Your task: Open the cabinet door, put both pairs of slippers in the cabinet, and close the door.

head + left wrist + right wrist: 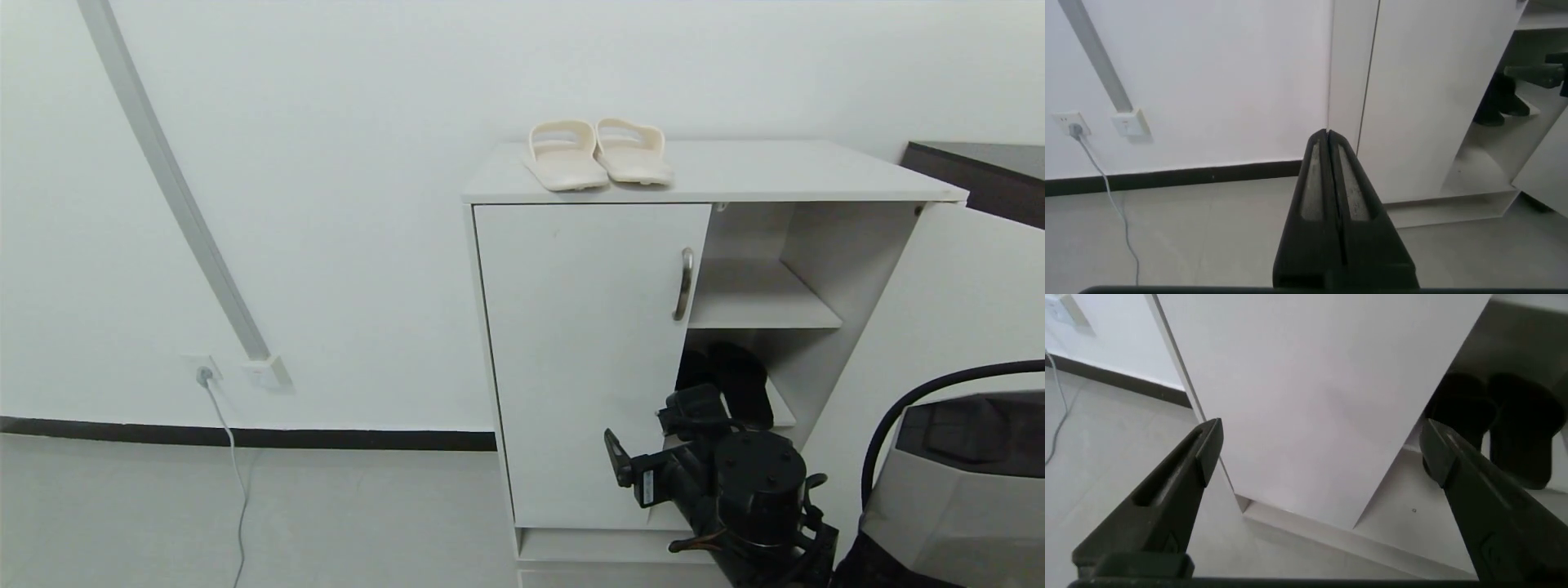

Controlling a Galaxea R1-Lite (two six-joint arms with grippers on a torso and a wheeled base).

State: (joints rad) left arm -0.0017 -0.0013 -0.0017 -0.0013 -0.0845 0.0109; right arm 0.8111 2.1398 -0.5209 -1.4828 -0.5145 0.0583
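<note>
- My left gripper point(1328, 137) points at the corner where the wall meets the cabinet; its two fingers point(1310, 188) are pressed flat together with nothing between them.
- Past the tips I see the white cabinet point(1351, 73), its left door point(1429, 98) shut.
- Beyond that door the compartment stands open, and black slippers point(1503, 102) sit on a shelf inside, well back in shadow.
- On the white wall point(1225, 73) a grey conduit point(1094, 53) runs down at a slant to a small box point(1131, 122).
- Just beside the box is a socket point(1069, 122), with a grey cable point(1110, 196) plugged in and hanging to the grey floor point(1192, 237).
- A black skirting point(1167, 178) runs along the foot of the wall.
</note>
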